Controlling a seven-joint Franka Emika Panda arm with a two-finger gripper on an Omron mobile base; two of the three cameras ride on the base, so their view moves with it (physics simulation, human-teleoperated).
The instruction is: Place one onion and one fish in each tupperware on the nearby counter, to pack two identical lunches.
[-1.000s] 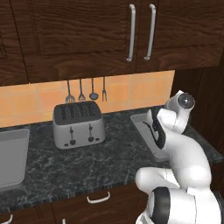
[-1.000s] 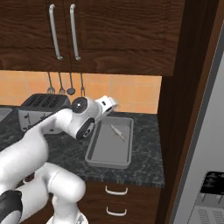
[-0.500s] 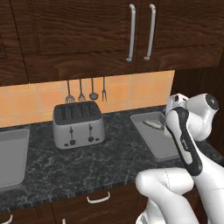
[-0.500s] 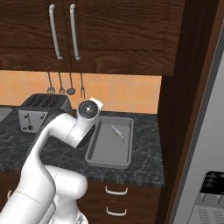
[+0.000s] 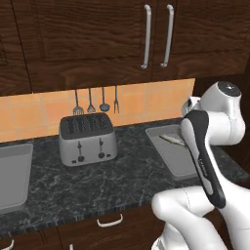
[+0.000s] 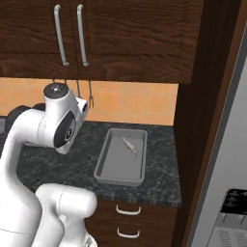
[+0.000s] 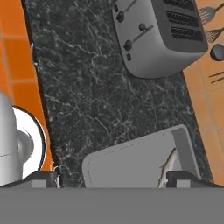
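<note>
- Left base view: right tupperware point(image 5: 172, 157) sits on the counter point(image 5: 112, 180) right of the toaster point(image 5: 88, 138), one fish point(image 5: 171, 139) lying at its back end, no onion in it. Second tupperware point(image 5: 12, 176) at the far left edge, what shows of it looks empty. Utensils point(image 5: 96, 101) hang on the tiled wall behind the toaster. A second ago the arm's upper joint stood over the right tray and hid part of it; now the arm has swung up and to the right, tray mostly uncovered.
- Right base view: same tray point(image 6: 121, 157) clear of the arm, fish point(image 6: 129, 144) near the back wall of it, slightly diagonal. The arm has pulled back left of the tray compared with the earlier frames. Nothing hangs over the tray.
- Hand view: camera looks down on the counter point(image 7: 87, 96), toaster point(image 7: 157, 35) at top, tray point(image 7: 131, 166) at bottom with the fish point(image 7: 168, 168) along its edge. Gripper point(image 7: 113, 177) tips just poke up at the bottom, spread as wide as they go, nothing between them.
- Meaning, my read: fish drop into the right tray looks done, hand is empty and retreating. Still to go, judging from here: onion for this tray, plus fish and onion for the left one. Onions not seen.
</note>
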